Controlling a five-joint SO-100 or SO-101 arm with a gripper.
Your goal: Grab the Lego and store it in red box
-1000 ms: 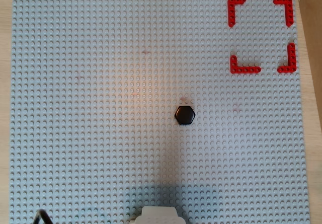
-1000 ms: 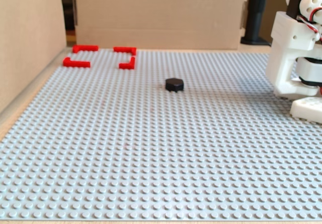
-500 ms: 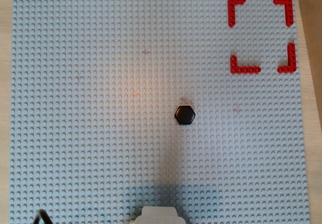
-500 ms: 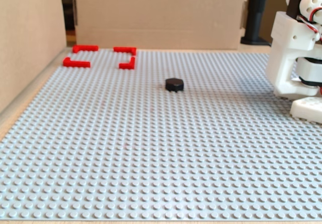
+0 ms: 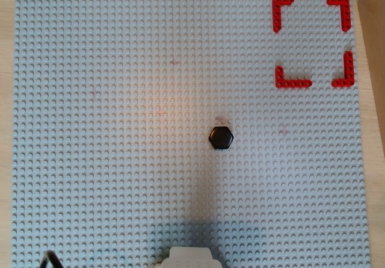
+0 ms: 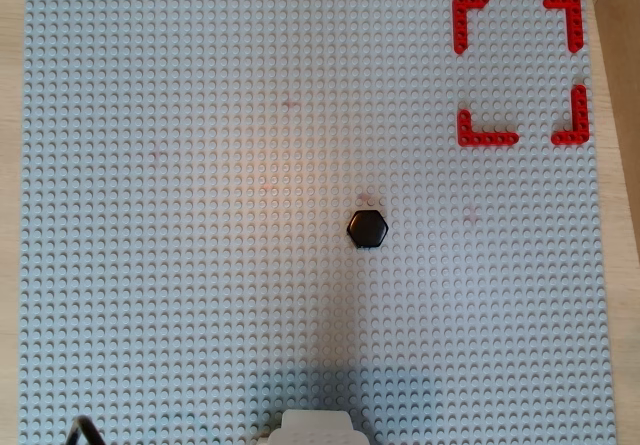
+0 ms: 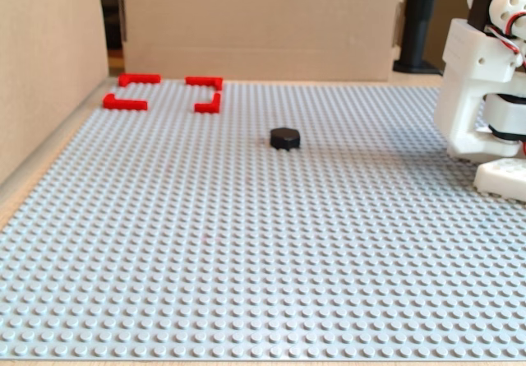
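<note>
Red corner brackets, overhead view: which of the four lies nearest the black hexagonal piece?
The lower-left bracket, nearest the black hexagonal piece; the other three lie farther up or right.

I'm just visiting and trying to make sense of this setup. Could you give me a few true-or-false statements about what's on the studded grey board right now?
1. The black piece lies inside the red square. False: it lies outside, on open board.
2. The red square is made of four separate corner pieces. True.
3. The black piece shows a plain black top. True.
4. The robot's claw is gripping the black piece. False: nothing touches it, and the claw is away from it.
</note>
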